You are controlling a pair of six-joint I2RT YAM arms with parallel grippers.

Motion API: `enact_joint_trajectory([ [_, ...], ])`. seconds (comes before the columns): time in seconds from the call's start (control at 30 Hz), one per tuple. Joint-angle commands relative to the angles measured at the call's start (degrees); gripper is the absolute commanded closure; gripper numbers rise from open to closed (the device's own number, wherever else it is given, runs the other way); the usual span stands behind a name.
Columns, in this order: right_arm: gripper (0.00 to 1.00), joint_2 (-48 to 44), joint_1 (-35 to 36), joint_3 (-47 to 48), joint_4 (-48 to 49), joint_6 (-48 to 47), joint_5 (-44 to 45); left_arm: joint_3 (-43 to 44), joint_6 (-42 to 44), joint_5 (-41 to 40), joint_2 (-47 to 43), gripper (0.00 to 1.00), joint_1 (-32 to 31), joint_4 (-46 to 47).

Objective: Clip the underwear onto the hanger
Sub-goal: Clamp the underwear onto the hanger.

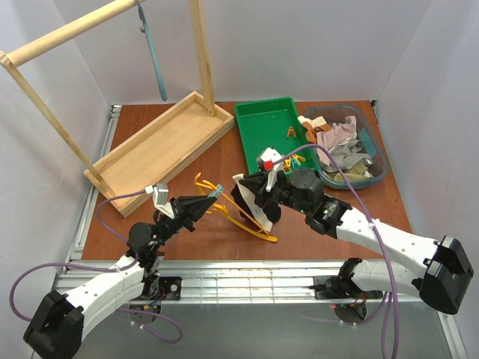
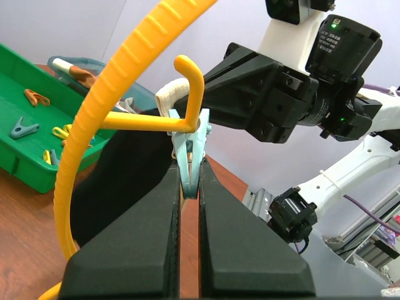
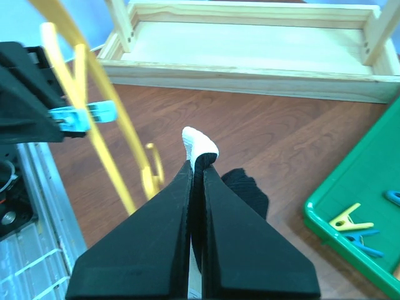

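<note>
The yellow hanger (image 1: 251, 224) lies tilted on the brown table, raised at its left end. A light-blue clip (image 2: 189, 149) sits on the hanger's thin bar (image 2: 134, 121), and my left gripper (image 2: 189, 187) is shut on that clip's handles. In the top view the left gripper (image 1: 212, 197) points right at the hanger. The black underwear (image 3: 249, 191) with its white edge (image 3: 200, 144) hangs from my right gripper (image 3: 199, 167), which is shut on it. The right gripper (image 1: 253, 188) holds the underwear (image 1: 244, 185) just right of the clip, beside the hanger (image 3: 105, 140).
A green tray (image 1: 258, 142) with loose clips (image 1: 293, 159) stands behind the grippers. Right of it is a clear bin (image 1: 378, 166) with a clothes pile (image 1: 340, 142). A wooden rack base (image 1: 161, 143) lies at back left, with a grey-blue hanger (image 1: 156, 63) on its rail.
</note>
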Motion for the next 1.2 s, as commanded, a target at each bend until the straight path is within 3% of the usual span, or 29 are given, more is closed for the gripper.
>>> enact_joint_trajectory([
  [0.0,0.99,0.2,0.8,2.3,3.9,0.2,-3.0,-15.2,1.2,0.2,1.3,1.0,-0.1,2.3],
  [0.33,0.99,1.9,1.5,3.8,7.7,0.2,-8.6,-15.4,0.8,1.7,5.3,1.0,-0.2,6.8],
  [0.67,0.99,4.5,1.5,4.7,8.6,1.1,-13.1,-15.8,0.6,2.0,3.6,1.0,-0.2,6.6],
  [1.17,0.99,1.3,1.5,3.0,9.3,0.6,-10.9,-15.9,0.2,2.1,3.1,1.0,-0.2,6.7],
])
